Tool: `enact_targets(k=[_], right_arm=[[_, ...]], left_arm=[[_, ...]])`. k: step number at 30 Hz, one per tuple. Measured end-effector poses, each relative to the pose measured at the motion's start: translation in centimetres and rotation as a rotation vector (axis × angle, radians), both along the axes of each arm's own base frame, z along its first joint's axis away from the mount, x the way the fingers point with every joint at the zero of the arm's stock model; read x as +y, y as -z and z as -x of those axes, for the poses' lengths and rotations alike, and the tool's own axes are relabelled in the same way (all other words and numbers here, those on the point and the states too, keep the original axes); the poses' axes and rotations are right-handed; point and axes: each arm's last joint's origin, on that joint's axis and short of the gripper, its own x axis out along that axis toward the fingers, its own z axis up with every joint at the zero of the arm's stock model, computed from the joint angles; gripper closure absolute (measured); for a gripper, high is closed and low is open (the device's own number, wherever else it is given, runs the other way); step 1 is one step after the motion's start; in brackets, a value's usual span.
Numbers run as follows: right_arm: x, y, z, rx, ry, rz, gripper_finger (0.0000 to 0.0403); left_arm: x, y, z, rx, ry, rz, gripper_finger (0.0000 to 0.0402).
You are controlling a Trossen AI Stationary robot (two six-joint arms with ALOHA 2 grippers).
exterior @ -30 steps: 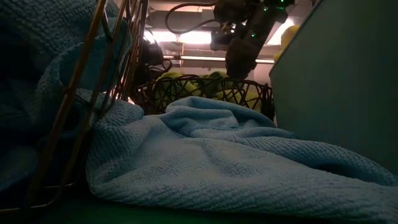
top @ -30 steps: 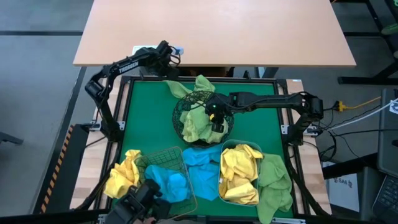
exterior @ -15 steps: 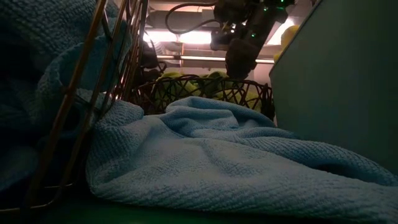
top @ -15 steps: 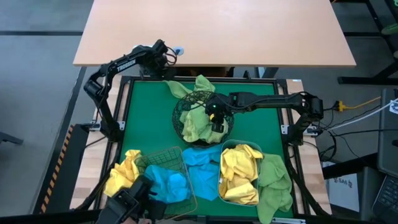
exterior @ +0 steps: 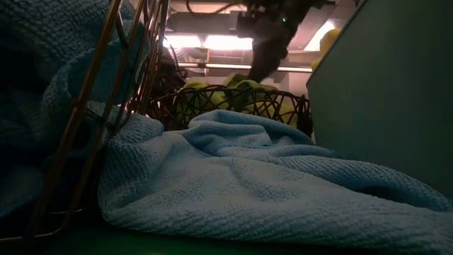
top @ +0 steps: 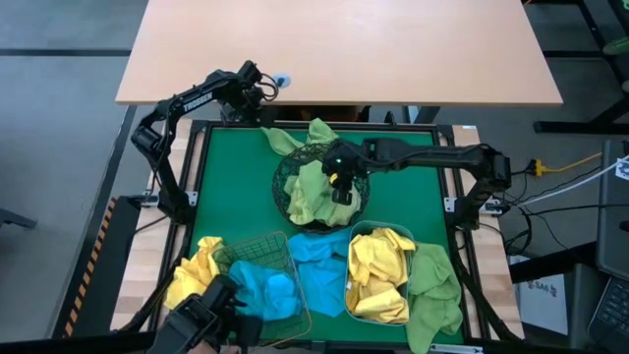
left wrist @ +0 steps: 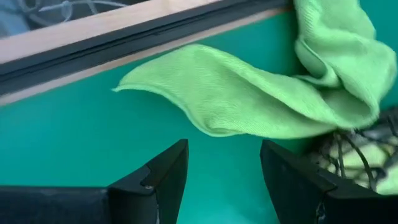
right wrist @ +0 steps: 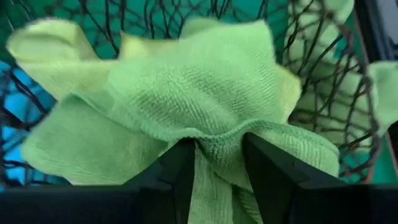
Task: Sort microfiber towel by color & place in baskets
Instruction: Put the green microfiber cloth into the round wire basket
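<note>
Right gripper (top: pixel 340 187) is hanging over the round black wire-mesh bowl (top: pixel 285 192), fingers part open and empty above a light green towel (right wrist: pixel 186 106) (that cloth is lying in the bowl). Left gripper (left wrist: pixel 224 168) is sitting at the far edge of the green mat (top: pixel 236 187), fingers spread with nothing in them, pointing at another green towel (left wrist: pixel 249 99) draping over the bowl's rim.

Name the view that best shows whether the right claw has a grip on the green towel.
The right wrist view: the right claw is part open over the green towel in the black mesh bowl, holding nothing. The high view shows it small from above; the low view hides the gap between its fingers; the left wrist view misses it.
</note>
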Motion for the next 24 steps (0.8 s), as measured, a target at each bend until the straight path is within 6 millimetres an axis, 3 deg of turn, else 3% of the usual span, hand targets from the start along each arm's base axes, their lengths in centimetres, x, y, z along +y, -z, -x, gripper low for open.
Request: enact_targets(k=[10, 15, 24], right_arm=[[0.0, -3.1, -0.3, -0.058, 0.0, 0.009, 0.0263], [0.0, -3.1, -0.1, -0.043, 0.0, 0.007, 0.0263], [0.1, -2.6, 0.4, 0.037, -0.001, -0.005, 0.0263]], left_arm=[[0.3, 0.0, 0.5, -0.053, -0.226, 0.124, 0.0207], [0.6, -0.1, 0.8, -0.09, -0.386, 0.204, 0.0207], [-0.4, -0.3, -1.6, -0.16, -0.389, 0.243, 0.0207]])
